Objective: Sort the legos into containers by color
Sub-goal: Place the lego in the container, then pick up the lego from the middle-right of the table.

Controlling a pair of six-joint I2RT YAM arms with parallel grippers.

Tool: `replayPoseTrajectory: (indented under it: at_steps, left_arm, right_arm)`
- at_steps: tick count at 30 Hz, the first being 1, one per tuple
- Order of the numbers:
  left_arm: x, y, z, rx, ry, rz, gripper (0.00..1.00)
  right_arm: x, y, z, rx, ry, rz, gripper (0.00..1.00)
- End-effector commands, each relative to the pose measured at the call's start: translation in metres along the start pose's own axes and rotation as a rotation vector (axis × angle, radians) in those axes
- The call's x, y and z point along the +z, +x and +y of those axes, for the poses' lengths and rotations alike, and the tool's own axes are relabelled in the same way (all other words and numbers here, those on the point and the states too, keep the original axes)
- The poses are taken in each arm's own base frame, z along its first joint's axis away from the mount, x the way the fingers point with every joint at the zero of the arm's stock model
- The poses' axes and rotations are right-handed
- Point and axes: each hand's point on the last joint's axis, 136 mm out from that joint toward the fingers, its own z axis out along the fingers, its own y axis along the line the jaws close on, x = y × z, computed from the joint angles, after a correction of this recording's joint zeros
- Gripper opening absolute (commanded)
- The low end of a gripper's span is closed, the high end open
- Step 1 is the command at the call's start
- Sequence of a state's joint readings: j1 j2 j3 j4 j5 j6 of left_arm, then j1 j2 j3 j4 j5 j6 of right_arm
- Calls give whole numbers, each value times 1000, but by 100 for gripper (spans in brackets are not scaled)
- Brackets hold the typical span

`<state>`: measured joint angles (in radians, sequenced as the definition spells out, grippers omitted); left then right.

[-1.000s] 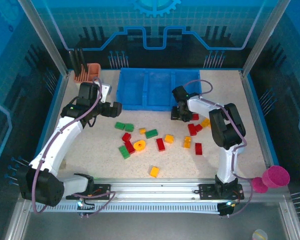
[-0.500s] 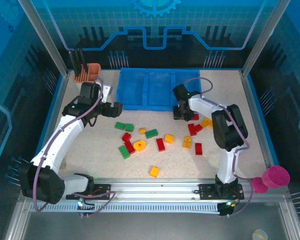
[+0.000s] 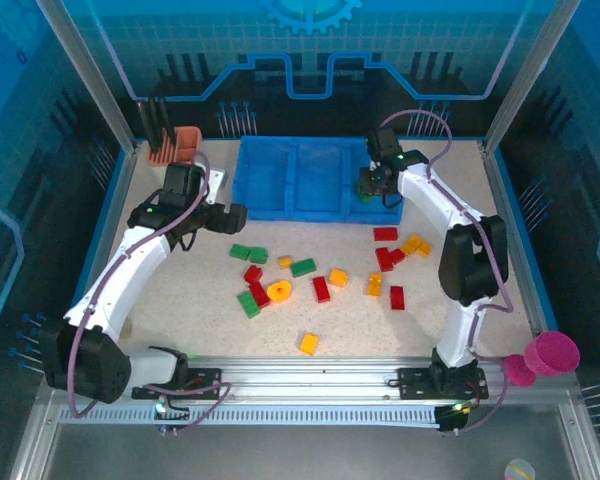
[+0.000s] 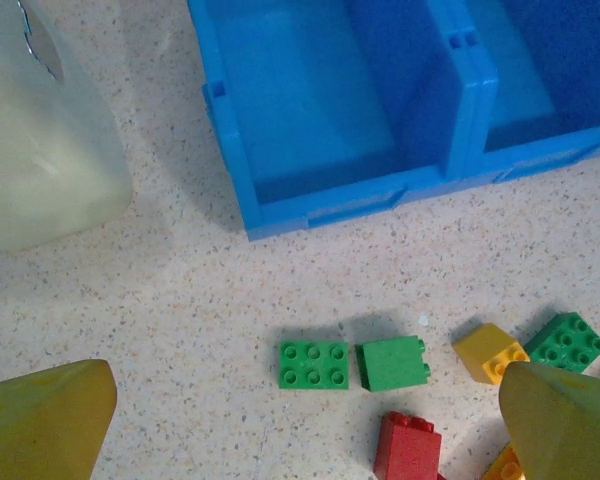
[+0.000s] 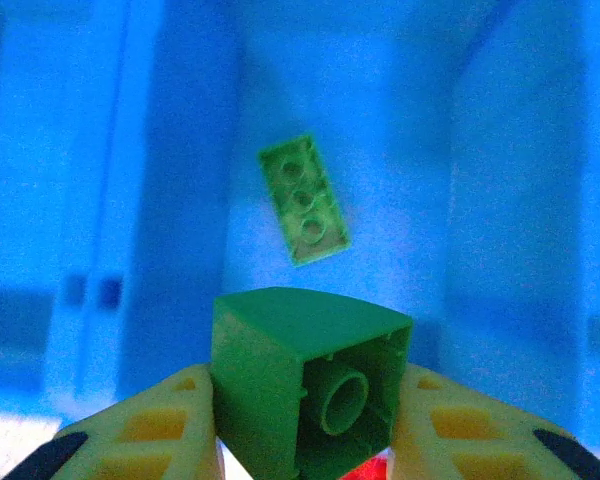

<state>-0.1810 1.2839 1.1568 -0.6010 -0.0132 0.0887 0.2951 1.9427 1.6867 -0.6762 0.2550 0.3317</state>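
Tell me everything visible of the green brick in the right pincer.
The green brick looks like glossy moulded plastic, blocky, its top edge seemingly rounded. It is tilted, its hollow underside with a round tube facing the wrist camera. The right pincer grips two opposite sides with its yellow fingers. It hangs over the right compartment of the blue tray, above a flat green brick lying on that floor.

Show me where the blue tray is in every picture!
Top external: blue tray, far middle of the table.
Left wrist: across the top, beyond two green bricks.
Right wrist: beneath the green brick in the right gripper.
Shared landmark: the tray's divider walls.
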Motion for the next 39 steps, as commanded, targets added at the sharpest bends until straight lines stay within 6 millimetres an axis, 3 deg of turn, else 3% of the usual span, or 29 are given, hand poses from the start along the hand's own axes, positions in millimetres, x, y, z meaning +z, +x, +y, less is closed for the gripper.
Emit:
replayPoseTrajectory:
  at_steps: [1,7,10,15,17,21,25,30,36,39]
  left_arm:
    - [-9,-13,-6,21,12,-22,99]
    - [-13,-12,-1,43,-21,-11,99]
    - [-14,-12,-1,46,-25,-9,99]
    - [-11,-11,-4,63,-35,2,99]
    - [-9,-11,-5,67,-33,7,99]
    - [-5,-10,-8,79,-26,12,99]
    - [-1,-8,-11,81,-20,17,99]
    - [-1,-10,-14,83,-10,4,99]
    - [-1,-11,-17,89,-3,-4,99]
    - [0,-8,-17,92,-4,2,99]
  right_arm:
    - [24,-17,-7,-20,31,-18,29]
    - [57,-25,-12,13,23,2,32]
    - [61,-28,-7,15,-7,1,38]
    - [47,-31,-3,-8,-15,-12,52]
    - [36,-32,-4,-15,-12,-22,60]
    - [13,-23,-3,-21,-30,-32,68]
    - [-11,-1,-2,-34,-35,-20,69]
    - [-33,48,-10,-54,1,39,71]
    - [-26,100,-39,-25,29,101,81]
    - [-16,113,-44,1,14,104,82]
